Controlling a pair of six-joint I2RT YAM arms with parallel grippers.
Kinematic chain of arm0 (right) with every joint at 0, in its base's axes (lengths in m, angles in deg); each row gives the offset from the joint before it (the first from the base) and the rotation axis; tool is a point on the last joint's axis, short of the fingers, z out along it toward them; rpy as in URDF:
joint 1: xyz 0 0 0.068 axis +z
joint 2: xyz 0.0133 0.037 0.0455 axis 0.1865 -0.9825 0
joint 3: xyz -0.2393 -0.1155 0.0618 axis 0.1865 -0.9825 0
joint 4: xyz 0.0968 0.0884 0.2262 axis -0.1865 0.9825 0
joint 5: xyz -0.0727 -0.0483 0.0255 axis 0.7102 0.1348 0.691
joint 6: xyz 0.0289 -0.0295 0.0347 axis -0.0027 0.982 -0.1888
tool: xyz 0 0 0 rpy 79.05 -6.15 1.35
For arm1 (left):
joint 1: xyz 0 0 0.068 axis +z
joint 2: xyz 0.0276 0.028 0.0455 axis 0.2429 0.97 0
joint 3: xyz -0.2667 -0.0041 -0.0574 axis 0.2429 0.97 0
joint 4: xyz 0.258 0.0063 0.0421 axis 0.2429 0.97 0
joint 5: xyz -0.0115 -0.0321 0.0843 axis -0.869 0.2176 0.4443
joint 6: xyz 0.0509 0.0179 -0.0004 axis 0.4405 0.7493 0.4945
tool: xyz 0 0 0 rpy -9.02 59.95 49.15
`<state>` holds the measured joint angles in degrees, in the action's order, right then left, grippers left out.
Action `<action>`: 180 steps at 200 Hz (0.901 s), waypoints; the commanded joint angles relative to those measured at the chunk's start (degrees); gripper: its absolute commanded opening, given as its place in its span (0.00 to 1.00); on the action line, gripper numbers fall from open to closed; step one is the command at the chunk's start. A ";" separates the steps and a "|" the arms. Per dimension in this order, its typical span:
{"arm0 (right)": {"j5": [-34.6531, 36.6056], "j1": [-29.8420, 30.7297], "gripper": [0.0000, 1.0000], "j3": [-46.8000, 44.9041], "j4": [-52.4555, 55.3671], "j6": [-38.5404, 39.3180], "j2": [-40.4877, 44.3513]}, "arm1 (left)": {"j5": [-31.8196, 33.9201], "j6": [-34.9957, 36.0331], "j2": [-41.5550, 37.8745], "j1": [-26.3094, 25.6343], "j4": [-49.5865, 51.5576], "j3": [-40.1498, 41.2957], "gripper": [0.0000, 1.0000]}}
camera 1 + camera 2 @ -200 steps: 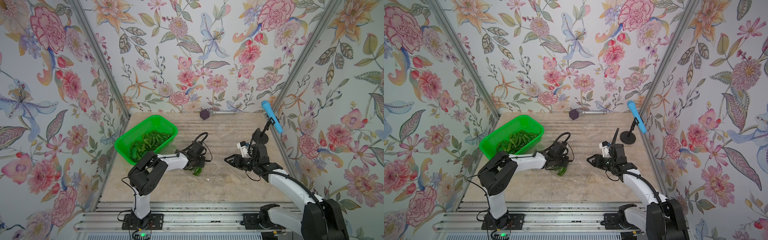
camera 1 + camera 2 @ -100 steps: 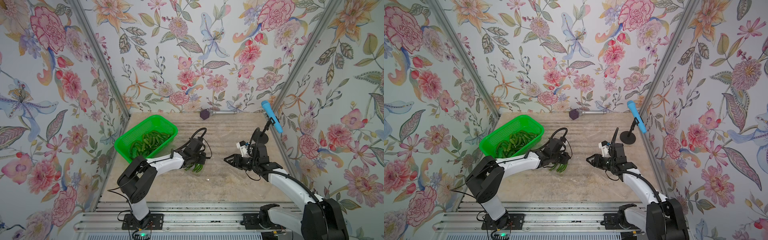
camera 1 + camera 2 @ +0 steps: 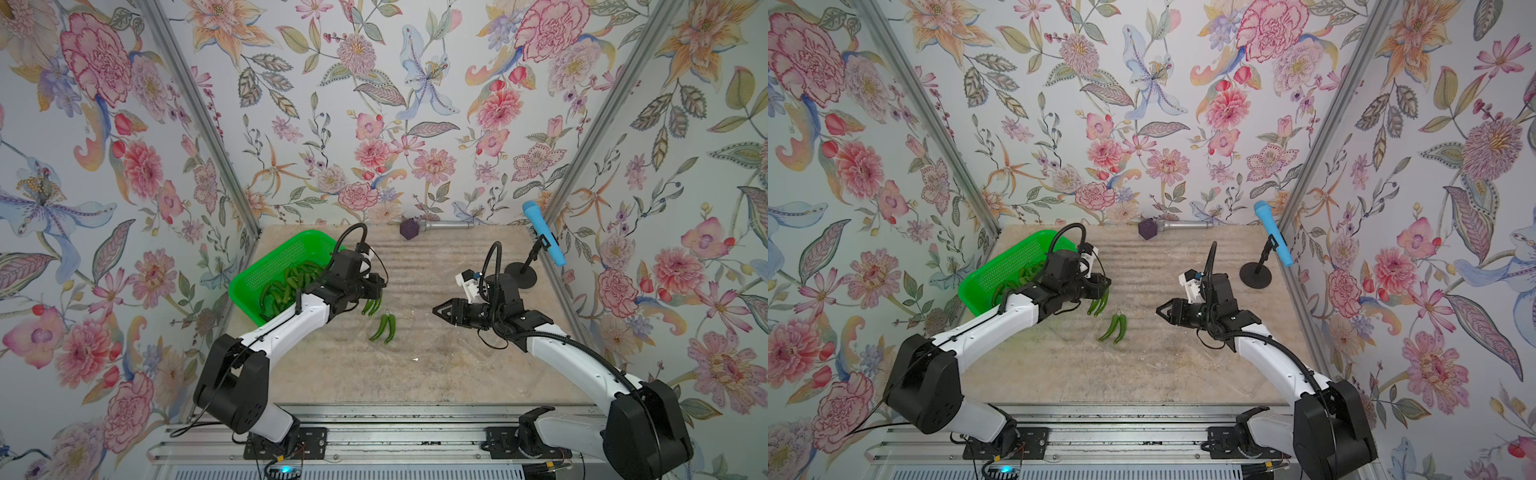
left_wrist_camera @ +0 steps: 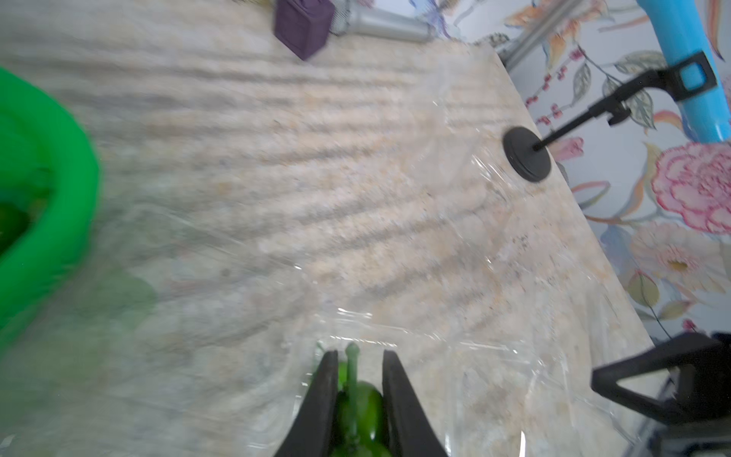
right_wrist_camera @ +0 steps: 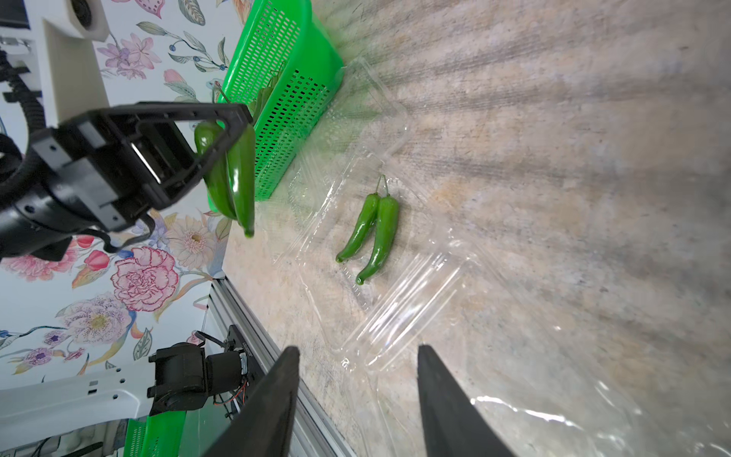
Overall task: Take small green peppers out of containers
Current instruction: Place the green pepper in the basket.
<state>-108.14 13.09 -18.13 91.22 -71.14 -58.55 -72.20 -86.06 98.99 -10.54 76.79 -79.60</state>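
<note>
Left tool (image 3: 375,292) clamped on pepper pair (image 5: 242,174), dangling by basket (image 3: 274,262), mid-frame. Other two peppers (image 5: 385,225) lie in open clear box (image 5: 403,300), centre. Right tool (image 5: 358,352) spread, empty. Reckon light, glossy, slippery: pinch thick middle.

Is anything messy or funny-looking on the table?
Nothing looks spilled or broken. Two loose peppers lie in an opened clear container, and the left gripper grips two more peppers in the air. Only oddity: a grey microphone lies flat at the table's far edge, not on a stand.
</note>
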 commanded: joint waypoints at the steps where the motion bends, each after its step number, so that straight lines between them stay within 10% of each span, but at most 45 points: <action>1: 5.86 2.30 0.50 3.82 0.08 -1.66 -2.59 | 1.47 4.82 -1.91 6.55 6.15 -4.55 0.14; 69: 10.18 9.96 0.52 18.61 -0.10 -2.02 -15.08 | -3.62 7.38 1.93 30.63 5.26 -7.06 0.16; 128: 12.31 14.77 0.52 24.87 -2.30 -2.54 -21.13 | -8.00 7.91 12.80 39.17 1.21 -7.21 0.16; 180: 10.24 15.28 0.52 23.42 -2.39 -1.13 -21.02 | -14.11 6.46 14.61 42.43 -4.89 -4.67 0.51</action>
<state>-97.06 28.25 5.06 90.06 -73.00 -79.97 -81.84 -79.92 113.53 31.10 76.50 -85.24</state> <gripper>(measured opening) 0.523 0.472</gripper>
